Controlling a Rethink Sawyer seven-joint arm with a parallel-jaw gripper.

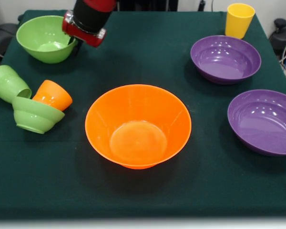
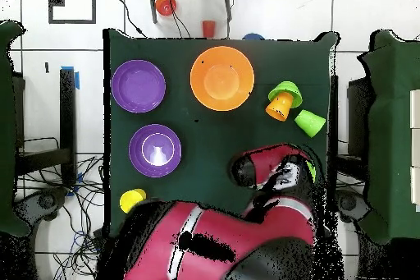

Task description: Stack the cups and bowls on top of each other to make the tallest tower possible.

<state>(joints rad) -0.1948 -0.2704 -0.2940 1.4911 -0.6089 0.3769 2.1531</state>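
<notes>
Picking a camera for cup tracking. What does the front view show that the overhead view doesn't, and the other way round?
Front only: the big green bowl below the arm's end. In the overhead view the arm covers it.
Overhead only: a red cup and a small orange thing on the floor beyond the table.
Both: the orange bowl, two purple bowls, the yellow cup, and the cluster of small green bowl, orange cup and green cup.
</notes>
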